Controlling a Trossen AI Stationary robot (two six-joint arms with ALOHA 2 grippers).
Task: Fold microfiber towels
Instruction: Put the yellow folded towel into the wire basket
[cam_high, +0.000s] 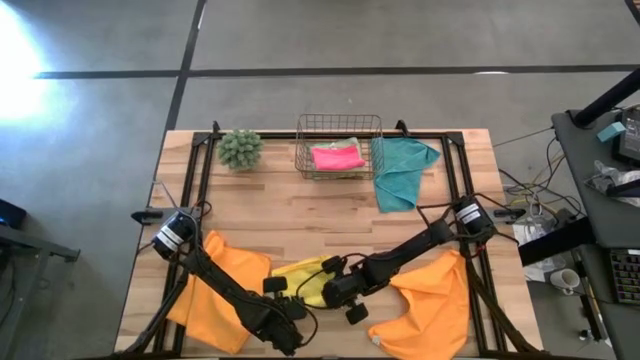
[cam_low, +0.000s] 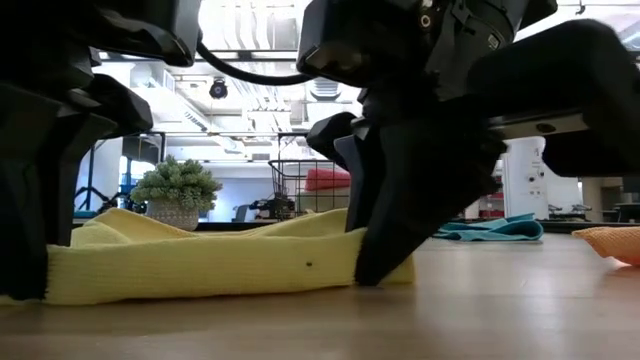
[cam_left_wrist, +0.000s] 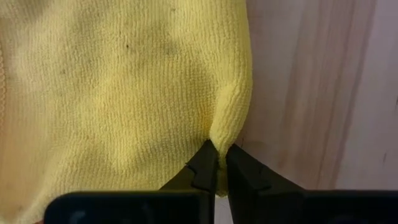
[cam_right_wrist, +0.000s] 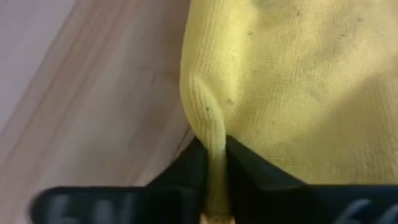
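A yellow microfiber towel (cam_high: 303, 280) lies flat on the wooden table near its front edge, between my two arms. My left gripper (cam_left_wrist: 221, 168) is shut on the towel's left end (cam_low: 60, 270). My right gripper (cam_right_wrist: 213, 165) is shut on its right end (cam_low: 345, 255). Both point steeply down. One orange towel (cam_high: 225, 290) lies under the left arm, and another (cam_high: 435, 300) lies under the right arm. A teal towel (cam_high: 402, 172) lies on the table just right of a wire basket (cam_high: 338, 128). A pink towel (cam_high: 337, 157) lies in the basket. My left gripper pinches a small raised pleat at the yellow towel's edge (cam_left_wrist: 225, 127) between its two fingertips, coming from above. The rest of the towel lies flat on the table. My right gripper pinches a narrow ridge of the towel's edge (cam_right_wrist: 210, 134) between its two fingers (cam_right_wrist: 249, 171), slanting down from above. The cloth beyond it rests on the table.
A fuzzy green plant ball (cam_high: 240, 148) stands at the back left, beside the wire basket. Bare wood (cam_high: 330, 215) stretches across the table's middle, between the basket and the yellow towel. Black frame rails run along the table's left and right sides.
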